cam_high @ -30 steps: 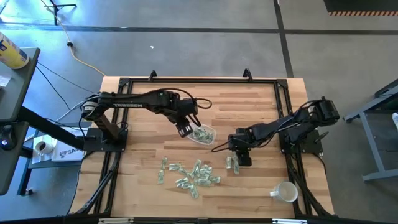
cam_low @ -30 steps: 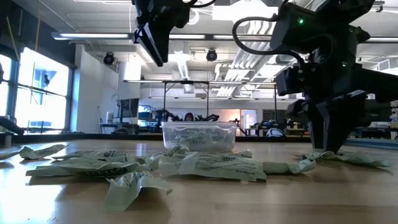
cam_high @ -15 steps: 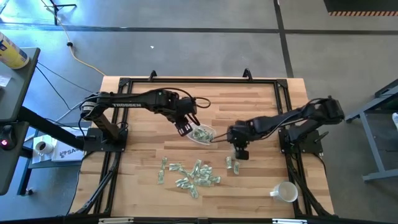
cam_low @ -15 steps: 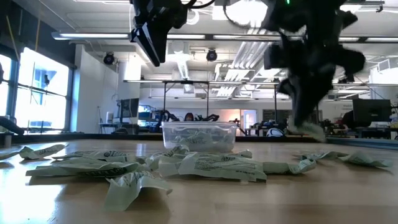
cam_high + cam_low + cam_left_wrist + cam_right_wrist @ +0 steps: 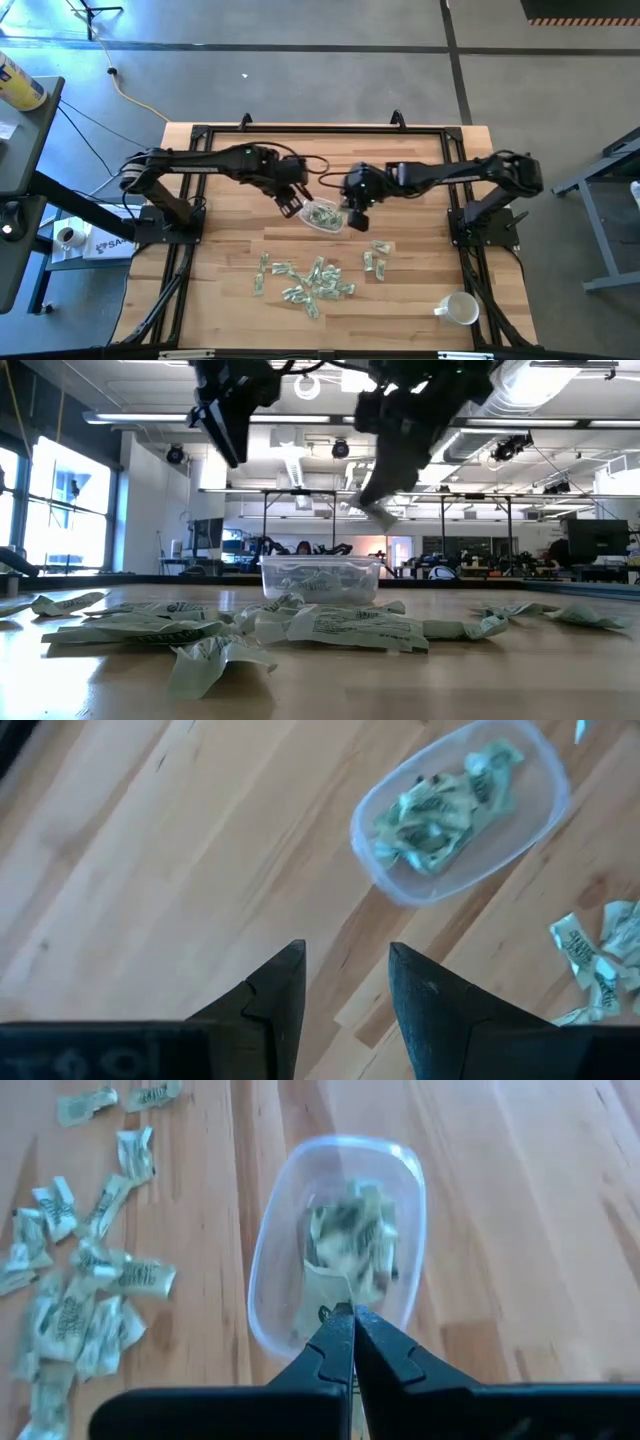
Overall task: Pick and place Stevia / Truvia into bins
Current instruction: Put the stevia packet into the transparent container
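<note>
Right gripper point(image 5: 356, 222) has left the small cluster of sachets at about 5 o'clock of the clear plastic bowl point(image 5: 325, 217) and swung in over the bowl's 3 o'clock rim; a second ago it was down on the wood among those two or three sachets, fingers part-open, and now they are pressed together. In the right wrist view the closed tips point(image 5: 352, 1325) pinch one pale green sachet point(image 5: 325, 1295), which hangs directly above the bowl's contents. The low view agrees: the sachet dangles from the tips well above the bowl, not yet released. Judgement: pick done, transfer nearly done; the remaining step for this piece is to part the fingers over the bowl. Left gripper point(image 5: 290, 198) has drawn back slightly toward 10 o'clock of the bowl and hovers off the table, fingers point(image 5: 280, 995) spread with nothing between them; it looks to be clearing room for the right arm. The bowl already holds a heap of crumpled Stevia sachets point(image 5: 440, 810). Main loose pile point(image 5: 305, 278) lies unchanged on the wooden table point(image 5: 237, 134) at about 6 o'clock of the bowl, well apart from it; the smaller cluster point(image 5: 376, 258) at 5 o'clock remains with a couple of pieces. White mug point(image 5: 460, 308) at the table's near right corner, untouched. Much of the task is still ahead, given the pile.
</note>
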Robot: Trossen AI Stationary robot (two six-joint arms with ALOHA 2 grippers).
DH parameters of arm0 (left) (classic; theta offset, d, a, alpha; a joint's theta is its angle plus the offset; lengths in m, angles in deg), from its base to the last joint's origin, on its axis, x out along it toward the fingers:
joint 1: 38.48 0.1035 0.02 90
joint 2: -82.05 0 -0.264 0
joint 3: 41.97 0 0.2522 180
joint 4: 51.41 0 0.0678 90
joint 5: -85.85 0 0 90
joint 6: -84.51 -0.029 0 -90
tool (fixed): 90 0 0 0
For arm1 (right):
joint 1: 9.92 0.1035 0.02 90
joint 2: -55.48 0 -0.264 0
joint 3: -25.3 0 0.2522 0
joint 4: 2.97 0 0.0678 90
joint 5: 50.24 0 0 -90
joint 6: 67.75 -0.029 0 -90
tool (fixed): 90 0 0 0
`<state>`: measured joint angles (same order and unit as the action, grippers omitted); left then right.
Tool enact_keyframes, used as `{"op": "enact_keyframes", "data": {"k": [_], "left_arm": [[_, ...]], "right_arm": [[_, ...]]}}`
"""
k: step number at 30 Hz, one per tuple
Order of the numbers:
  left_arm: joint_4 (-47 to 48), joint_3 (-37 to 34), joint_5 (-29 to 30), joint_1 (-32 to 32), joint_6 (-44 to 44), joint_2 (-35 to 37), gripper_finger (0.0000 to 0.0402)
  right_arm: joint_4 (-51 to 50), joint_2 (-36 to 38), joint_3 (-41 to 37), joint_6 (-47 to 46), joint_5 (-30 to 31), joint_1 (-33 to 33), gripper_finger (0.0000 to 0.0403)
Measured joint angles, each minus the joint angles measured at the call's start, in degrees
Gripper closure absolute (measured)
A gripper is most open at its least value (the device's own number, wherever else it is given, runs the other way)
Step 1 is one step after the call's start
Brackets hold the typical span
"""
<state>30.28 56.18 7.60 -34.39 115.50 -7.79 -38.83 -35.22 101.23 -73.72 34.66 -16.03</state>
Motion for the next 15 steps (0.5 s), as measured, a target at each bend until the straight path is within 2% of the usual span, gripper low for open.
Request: {"op": "enact_keyframes", "data": {"k": [8,11,15], "left_arm": [[-17.7,-24.2,-2.4,0.0,7.2,15.9,0.0225],[-26.4,-32.1,-3.3,0.0,7.2,19.4,0.0225],[-36.3,-40.7,-5.7,0.0,7.0,19.9,0.0225]], "right_arm": [[4.3,-8.9,3.2,2.2,-1.4,0.0,0.0389],[5.3,-10.4,3.2,2.2,0.3,-0.1,0.0378],[3.1,-9.5,3.2,1.9,1.6,-0.3,0.0349]]}}
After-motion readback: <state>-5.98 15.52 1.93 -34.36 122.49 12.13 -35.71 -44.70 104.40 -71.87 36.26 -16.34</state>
